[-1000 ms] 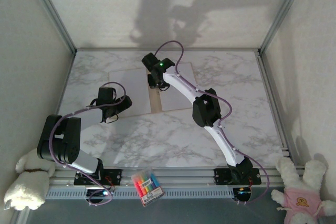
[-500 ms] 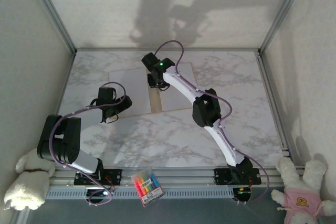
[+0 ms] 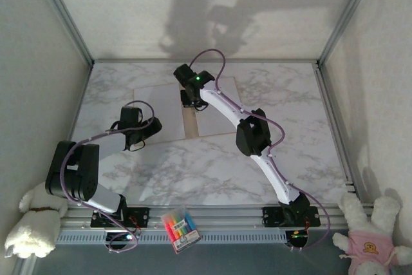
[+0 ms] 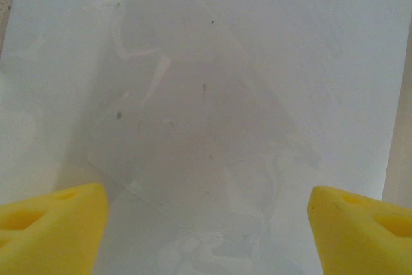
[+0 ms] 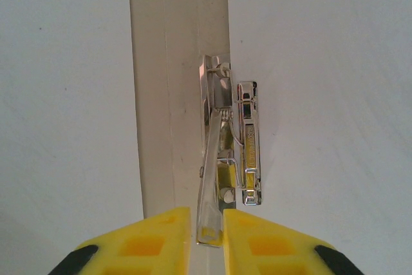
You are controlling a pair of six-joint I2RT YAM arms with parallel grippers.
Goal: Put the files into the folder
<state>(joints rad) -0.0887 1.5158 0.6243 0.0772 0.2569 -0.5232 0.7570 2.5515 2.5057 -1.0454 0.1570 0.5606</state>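
Left wrist view: left of the folder [image 5: 154,94] crease, by its near end, your left gripper [image 4: 206,227] hangs wide open over the files [image 4: 290,43], holding nothing. At the crease itself your right gripper [image 5: 206,236], the arm on the job, pinches the near end of the metal clip [image 5: 232,140], whose long axis runs straight away along the crease. The top view matches a second ago.

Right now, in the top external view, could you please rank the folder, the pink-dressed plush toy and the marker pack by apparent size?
1. folder, lying open.
2. pink-dressed plush toy, in the frame's corner.
3. marker pack.
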